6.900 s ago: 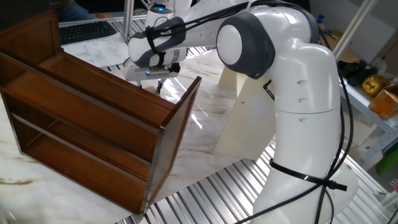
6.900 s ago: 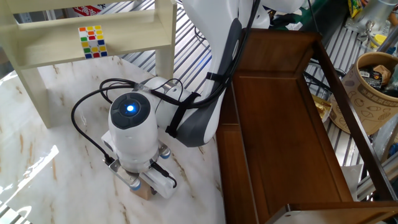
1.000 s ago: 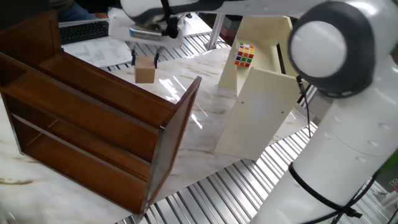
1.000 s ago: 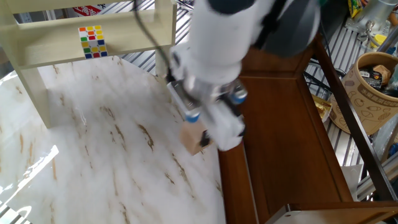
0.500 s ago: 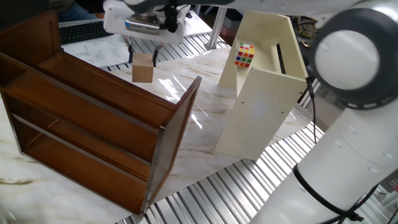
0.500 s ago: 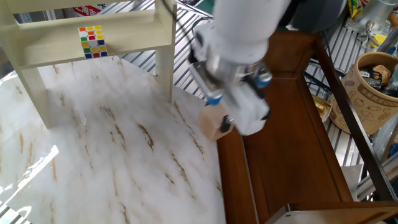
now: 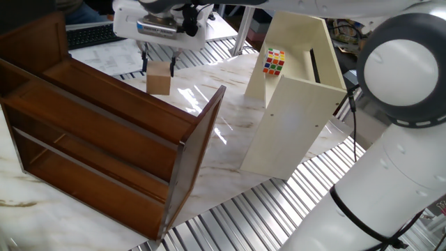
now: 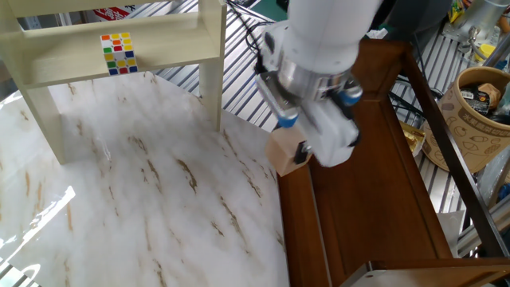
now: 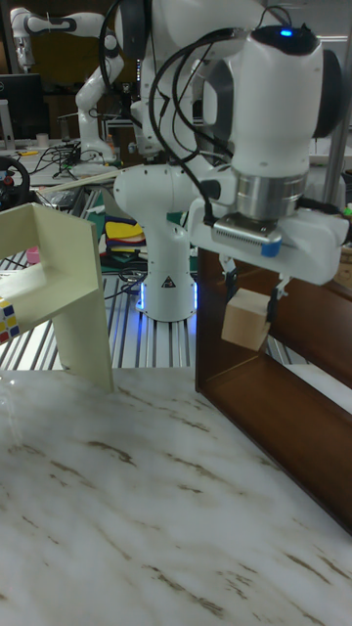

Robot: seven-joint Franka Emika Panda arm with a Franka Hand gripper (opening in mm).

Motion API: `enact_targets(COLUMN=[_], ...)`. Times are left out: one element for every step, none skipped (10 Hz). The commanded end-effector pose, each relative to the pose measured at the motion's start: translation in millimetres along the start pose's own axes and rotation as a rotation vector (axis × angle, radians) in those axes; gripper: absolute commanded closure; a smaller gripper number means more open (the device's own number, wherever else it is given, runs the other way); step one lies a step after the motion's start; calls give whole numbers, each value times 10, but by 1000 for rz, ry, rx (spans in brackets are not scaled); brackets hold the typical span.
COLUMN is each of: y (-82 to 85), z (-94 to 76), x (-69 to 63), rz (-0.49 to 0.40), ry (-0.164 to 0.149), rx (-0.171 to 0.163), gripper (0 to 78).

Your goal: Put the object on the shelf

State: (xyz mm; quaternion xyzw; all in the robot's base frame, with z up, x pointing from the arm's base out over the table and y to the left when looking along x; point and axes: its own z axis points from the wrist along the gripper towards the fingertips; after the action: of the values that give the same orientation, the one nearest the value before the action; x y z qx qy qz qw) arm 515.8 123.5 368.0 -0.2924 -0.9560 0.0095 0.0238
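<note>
The object, a plain light-tan wooden block (image 7: 159,77) (image 8: 284,151) (image 9: 245,320), hangs in the air with my gripper (image 7: 159,67) (image 8: 301,147) (image 9: 251,296) shut on it from above. It sits just beyond the far long side of the shelf (image 7: 104,132) (image 8: 374,191) (image 9: 293,411), a dark reddish-brown unit with long boards and solid side panels. In the other fixed view the block overlaps the shelf's side panel edge. In the tall fixed view the block hangs level with the shelf's upper end.
A cream-white cabinet (image 7: 296,104) (image 8: 119,56) (image 9: 59,293) stands on the marble table (image 8: 119,207) and holds a Rubik's cube (image 7: 274,61) (image 8: 118,53). A keyboard (image 7: 97,33) lies behind the shelf. A round container (image 8: 478,119) stands beyond it.
My gripper has lifted the block off the table and carried it up and over toward the shelf; over the last second it drifted further toward the shelf's end.
</note>
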Motion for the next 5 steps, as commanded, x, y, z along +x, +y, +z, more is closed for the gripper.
enact_targets(y=[60,74,79,83,83], z=[-106,-119,-119,-112,-110], x=[28,6,-2,-13,-16], rz=[27,32,33,35,36], ry=[15,15,14,12,11], rx=[-7,-6,-5,-3,-1], gripper=[762,762,762,762,762])
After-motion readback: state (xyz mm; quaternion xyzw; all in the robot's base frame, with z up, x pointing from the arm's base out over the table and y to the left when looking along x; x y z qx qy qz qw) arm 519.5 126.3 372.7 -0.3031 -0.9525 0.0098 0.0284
